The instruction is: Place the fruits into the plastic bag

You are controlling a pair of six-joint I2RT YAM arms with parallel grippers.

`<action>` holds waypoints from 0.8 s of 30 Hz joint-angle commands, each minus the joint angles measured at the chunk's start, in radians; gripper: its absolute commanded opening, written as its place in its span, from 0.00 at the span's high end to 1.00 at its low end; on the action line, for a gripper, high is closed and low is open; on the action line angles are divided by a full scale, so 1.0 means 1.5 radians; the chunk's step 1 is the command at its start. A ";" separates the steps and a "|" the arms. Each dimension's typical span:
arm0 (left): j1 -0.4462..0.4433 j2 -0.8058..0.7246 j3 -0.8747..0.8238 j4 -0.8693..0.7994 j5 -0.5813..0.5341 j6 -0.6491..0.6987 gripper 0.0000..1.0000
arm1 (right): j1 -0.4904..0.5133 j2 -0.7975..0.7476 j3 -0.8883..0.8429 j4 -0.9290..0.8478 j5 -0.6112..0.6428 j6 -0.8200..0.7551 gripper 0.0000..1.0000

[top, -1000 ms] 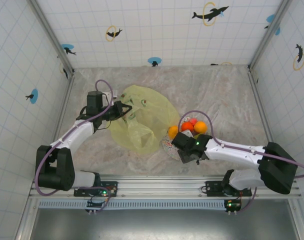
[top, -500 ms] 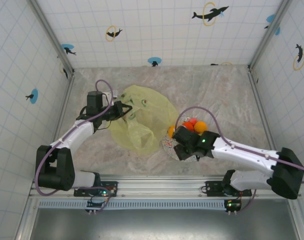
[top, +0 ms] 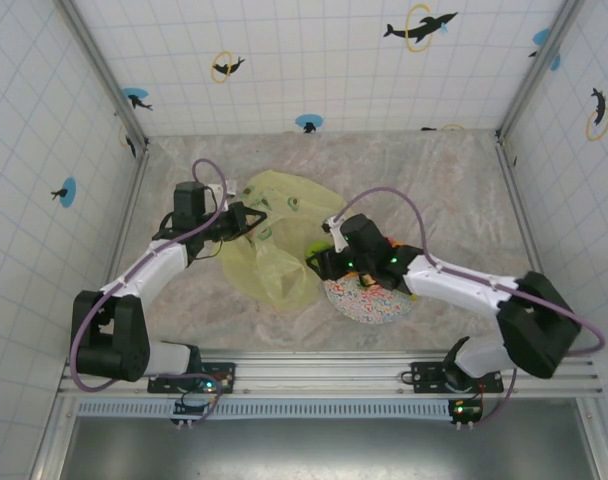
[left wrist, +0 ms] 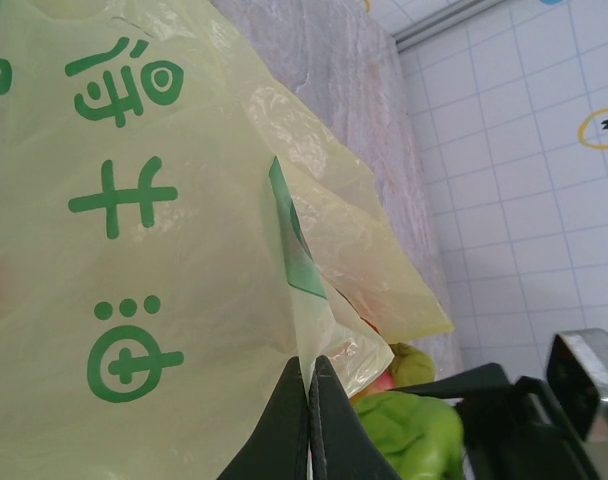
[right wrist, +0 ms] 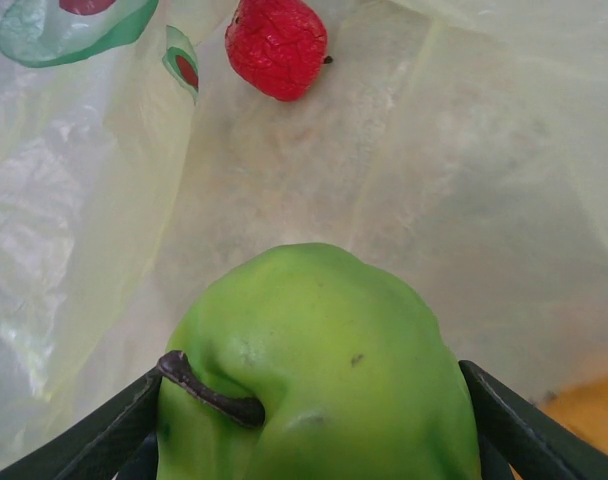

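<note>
One fruit has changed place. At the bag's 10 o'clock edge, the left gripper [top: 252, 218] has its fingers pressed together on a fold of the plastic bag [top: 284, 235]. It holds the mouth lifted, just as it did a second ago. A small red fruit [right wrist: 276, 45] seems to lie inside on the film. The right gripper [top: 319, 262] was over the speckled plate [top: 369, 300] a second ago. It has since swung to the bag's 4 o'clock edge, fingers clamped on either side of a green fruit [right wrist: 314, 350]. The plate sits at 5 o'clock from the bag. The pick looks finished, and carrying deeper into the mouth and letting go is probably next.
</note>
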 commanded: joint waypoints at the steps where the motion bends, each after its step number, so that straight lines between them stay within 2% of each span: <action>1: 0.004 -0.003 0.005 0.019 0.022 -0.001 1.00 | 0.006 0.041 0.017 0.145 -0.023 0.039 0.49; 5: 0.005 -0.008 0.001 0.030 0.029 -0.009 1.00 | 0.018 0.102 0.023 0.223 -0.011 0.087 0.49; 17: 0.002 -0.018 -0.003 0.041 0.033 -0.017 1.00 | 0.027 0.263 0.091 0.345 0.112 0.164 0.50; 24: 0.002 -0.014 -0.004 0.040 0.032 -0.019 1.00 | 0.028 0.318 0.125 0.367 0.205 0.285 0.49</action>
